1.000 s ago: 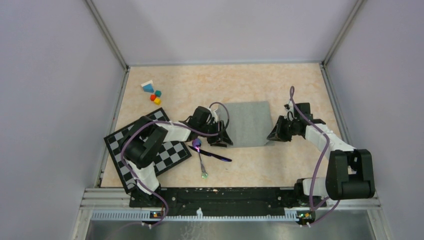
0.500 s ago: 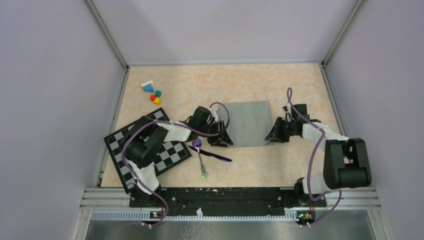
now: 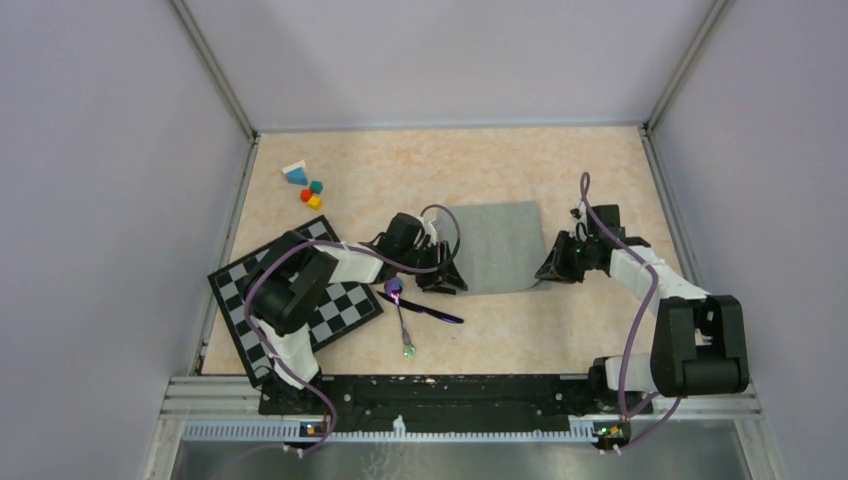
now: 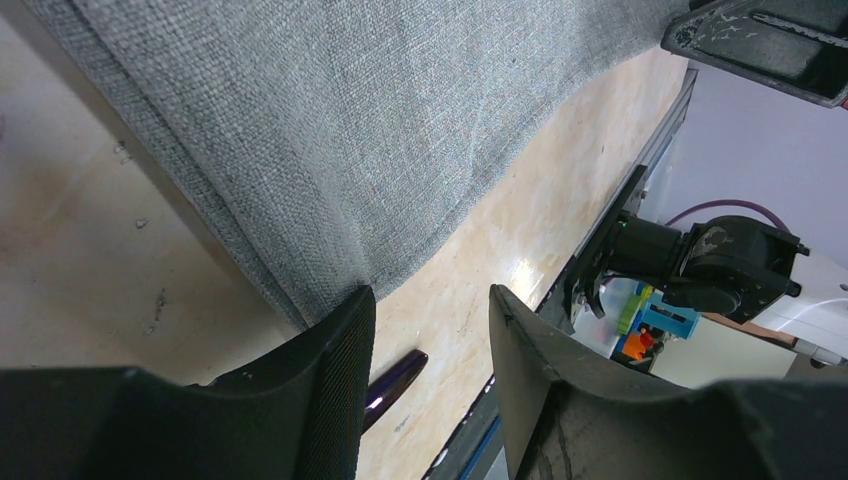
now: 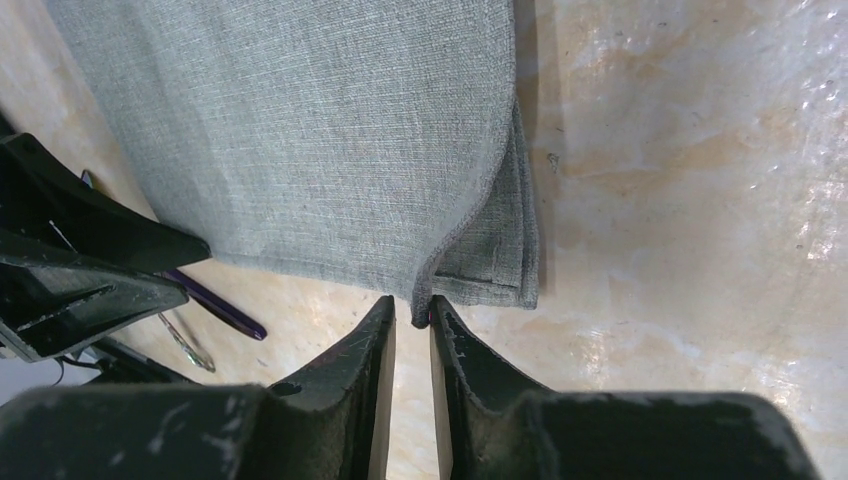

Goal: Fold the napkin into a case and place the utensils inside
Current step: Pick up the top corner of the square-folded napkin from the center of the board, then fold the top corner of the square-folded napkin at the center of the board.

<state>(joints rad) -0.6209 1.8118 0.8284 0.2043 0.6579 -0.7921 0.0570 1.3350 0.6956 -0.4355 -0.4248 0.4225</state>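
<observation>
Pinching the corner of the top layer, the right hand (image 5: 412, 322) has its jaws narrow on the napkin (image 3: 497, 245), mid-frame on the worktop (image 3: 560, 170). Left hand (image 4: 430, 310) stands half-wide at the lower-left corner, gripping nothing. It looks like soft, limp, light cloth, best taken by the corners.

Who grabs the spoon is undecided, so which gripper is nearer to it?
Left. The left gripper is at the napkin's near left corner, close to the spoon; the right gripper is at the napkin's near right corner, farther off.
</observation>
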